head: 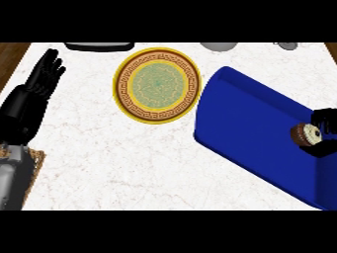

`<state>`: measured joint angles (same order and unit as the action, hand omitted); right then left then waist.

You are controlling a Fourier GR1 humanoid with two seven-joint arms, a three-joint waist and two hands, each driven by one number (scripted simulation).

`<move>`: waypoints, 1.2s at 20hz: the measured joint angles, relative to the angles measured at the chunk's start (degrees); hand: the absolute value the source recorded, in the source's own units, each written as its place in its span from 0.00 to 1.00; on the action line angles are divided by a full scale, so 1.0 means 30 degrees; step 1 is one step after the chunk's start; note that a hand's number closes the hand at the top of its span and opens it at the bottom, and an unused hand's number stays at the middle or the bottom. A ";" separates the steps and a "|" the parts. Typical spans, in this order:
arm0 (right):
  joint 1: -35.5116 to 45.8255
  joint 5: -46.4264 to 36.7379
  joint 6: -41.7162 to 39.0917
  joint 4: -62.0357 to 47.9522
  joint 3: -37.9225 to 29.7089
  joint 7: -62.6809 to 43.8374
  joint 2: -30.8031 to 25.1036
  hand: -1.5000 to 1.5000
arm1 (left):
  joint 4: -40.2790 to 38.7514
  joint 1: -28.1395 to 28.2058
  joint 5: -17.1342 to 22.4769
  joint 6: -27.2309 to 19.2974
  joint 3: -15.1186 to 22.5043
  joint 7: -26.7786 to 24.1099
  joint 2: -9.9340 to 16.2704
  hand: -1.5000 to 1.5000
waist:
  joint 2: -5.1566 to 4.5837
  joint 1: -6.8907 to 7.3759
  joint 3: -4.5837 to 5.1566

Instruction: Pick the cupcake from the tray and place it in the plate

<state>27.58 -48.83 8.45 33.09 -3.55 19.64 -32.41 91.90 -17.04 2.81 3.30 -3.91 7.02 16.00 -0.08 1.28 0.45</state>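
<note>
Right now the cupcake (306, 134) sits on the blue tray (258, 128), close to that tray's right edge, with the right hand (333, 129) curled around it from the right so that dark fingers show above and below the cake. Only part of the cupcake's pale top and brown side can be seen; the rest is hidden by the hand, and whether it is lifted off the tray or resting on it cannot be told. Left of the tray, just beside its upper left corner, lies the plate (157, 85), yellow-rimmed with a patterned green centre and nothing on it. Between cupcake and plate there is only the bare tray floor and its raised rim. Well to the left of the tray, the left hand (43, 76) rests open over the white marble counter (120, 163), fingers straight and pointing up, holding nothing. Beyond the tray, at the counter's far edge, a dark object (98, 46) and two greyish ones (218, 46) are cut off and hard to identify.
</note>
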 measured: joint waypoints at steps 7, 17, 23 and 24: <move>0.1234 -0.1578 0.0141 0.2838 0.0931 -0.6084 0.1389 1.00 | -0.0022 0.0580 0.0047 0.0258 -0.0427 -0.0252 0.0137 0.50 | 0.0080 -0.0366 -0.0106; 0.1399 0.1481 -0.2362 1.0797 0.1171 -0.6382 0.3967 1.00 | -0.0279 0.0716 0.0008 0.0352 -0.0782 -0.0421 0.0164 0.50 | 0.0207 -0.0761 -0.0127; 0.2299 0.2902 -0.4243 1.4290 0.1537 -0.8103 0.5464 1.00 | -0.0519 0.0304 -0.0174 0.0299 -0.0705 -0.0315 -0.0028 0.50 | 0.0123 -0.0572 -0.0138; 0.2629 0.2905 -0.4371 1.4505 0.1708 -0.8460 0.5805 1.00 | -0.0591 0.0220 -0.0102 0.0441 -0.0791 -0.0346 0.0062 0.50 | 0.0107 -0.0524 -0.0138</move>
<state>35.47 -40.11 -4.66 76.60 1.57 -5.74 -14.99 90.13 -16.38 2.50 4.63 -6.29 5.99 16.18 0.24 -0.30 0.04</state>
